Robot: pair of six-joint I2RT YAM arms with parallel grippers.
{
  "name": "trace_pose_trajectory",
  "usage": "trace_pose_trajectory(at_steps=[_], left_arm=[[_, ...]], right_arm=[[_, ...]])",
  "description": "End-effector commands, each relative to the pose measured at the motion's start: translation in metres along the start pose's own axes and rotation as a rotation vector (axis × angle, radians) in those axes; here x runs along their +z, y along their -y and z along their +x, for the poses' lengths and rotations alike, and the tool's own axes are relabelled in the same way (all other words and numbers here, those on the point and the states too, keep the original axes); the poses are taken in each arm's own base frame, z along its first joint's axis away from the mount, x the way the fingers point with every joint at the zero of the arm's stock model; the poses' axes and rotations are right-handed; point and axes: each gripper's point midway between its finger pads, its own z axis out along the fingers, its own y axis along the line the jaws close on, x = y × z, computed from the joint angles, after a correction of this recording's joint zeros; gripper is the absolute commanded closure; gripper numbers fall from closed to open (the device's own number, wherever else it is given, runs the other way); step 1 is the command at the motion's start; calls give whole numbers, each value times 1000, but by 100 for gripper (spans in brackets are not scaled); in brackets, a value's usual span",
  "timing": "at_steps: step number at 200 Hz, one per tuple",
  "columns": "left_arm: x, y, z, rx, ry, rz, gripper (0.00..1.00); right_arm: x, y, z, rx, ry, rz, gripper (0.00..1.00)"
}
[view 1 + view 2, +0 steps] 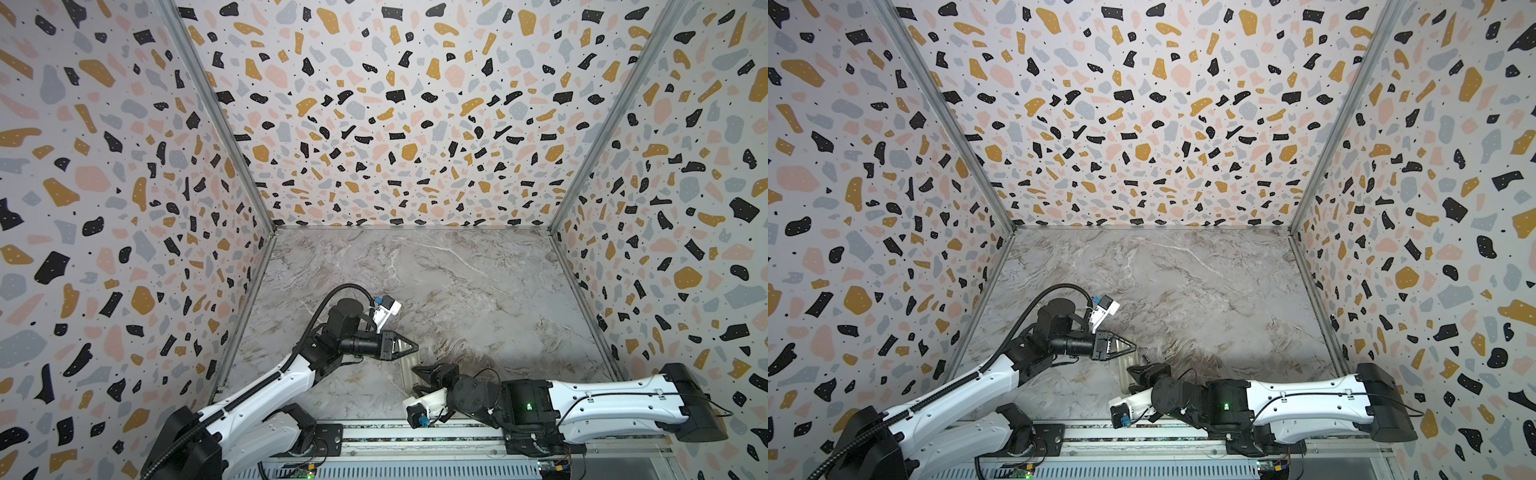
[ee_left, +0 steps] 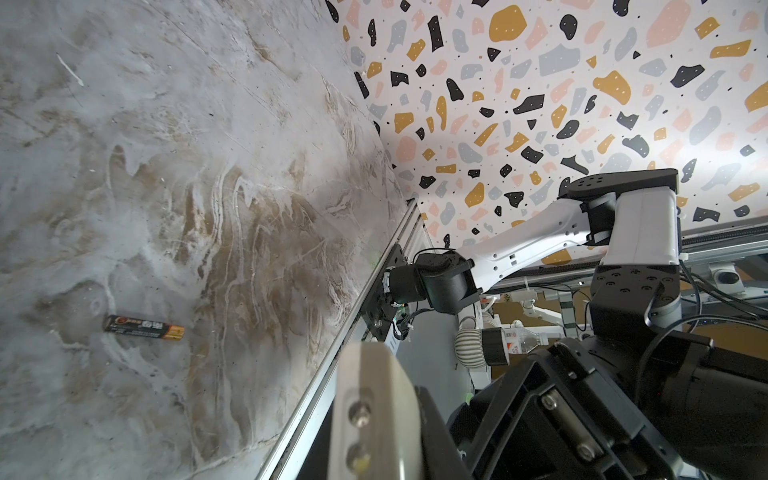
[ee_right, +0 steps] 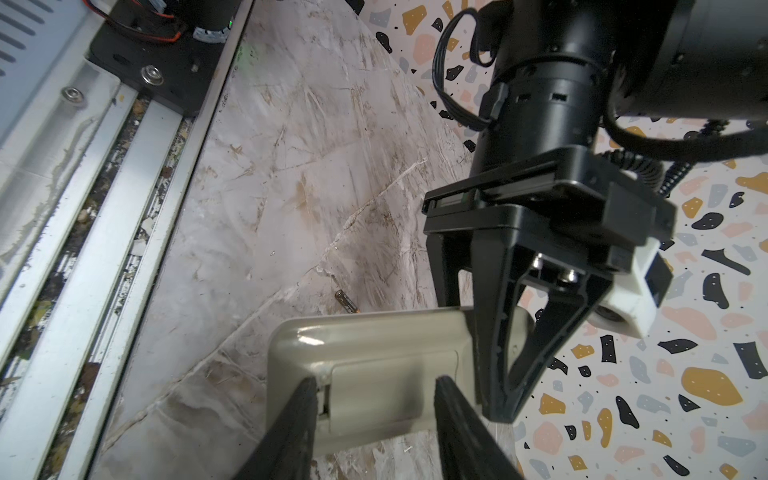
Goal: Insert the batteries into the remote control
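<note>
Now: the remote control [image 3: 365, 338] shows its back face to the right wrist camera; I cannot tell whether it is held flat or tilted. The battery cover [image 3: 395, 390] sits in it, in place or nearly so, with a thin dark gap at one short end.

The right gripper [image 3: 378, 380] has its jaws partway apart, one fingertip at each short end of the cover. I cannot tell whether they press on it. The left gripper [image 3: 498, 409] has its fingertips a little apart, most likely with the remote's end between them. Its tip is at the remote's other end, just past the cover.

One battery [image 3: 347, 301] lies on the table [image 3: 291, 166] well below the raised remote, showing past its long edge on the side away from the right gripper. The same battery [image 2: 143, 328] lies alone in the left wrist view. The second battery is not found in any view.

Judgement: the step in hand is freeing the cover, and nothing is loaded yet. To do it well:
- Push along the remote's length from the gapped end, gently.
- Keep the fingertip on the cover's lip, not on the body.
- Have the left gripper pin the remote so the body does not travel with the cover.

Room: both grippers crowd the remote and stand very near each other, so any lift should go straight up. The base rail [image 3: 124, 216] runs near the remote on the robot's side. The table beyond the remote, away from the rail, looks bare. The loose battery is well below the remote, out of a sliding cover's way.
</note>
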Motion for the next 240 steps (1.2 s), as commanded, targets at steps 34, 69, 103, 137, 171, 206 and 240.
trace_pose_trajectory(at_steps=[34, 69, 103, 137, 171, 206, 240], left_arm=[[1, 8, 4, 10, -32, 38, 100], [1, 8, 4, 12, -32, 37, 100], [1, 8, 3, 13, -30, 37, 100], [0, 9, 3, 19, -29, 40, 100], [1, 8, 4, 16, -30, 34, 100], [1, 7, 4, 16, -30, 33, 100], [1, 7, 3, 19, -30, 32, 100]], right_arm=[[-9, 24, -5, 30, 16, 103, 53], [-11, 25, -6, 31, 19, 106, 53], [-10, 24, -5, 32, 18, 105, 53], [-10, 24, -6, 32, 20, 105, 53], [-11, 25, -6, 33, 22, 106, 53], [-12, 25, -7, 34, 26, 106, 53], [-15, 28, -9, 41, 40, 114, 53]])
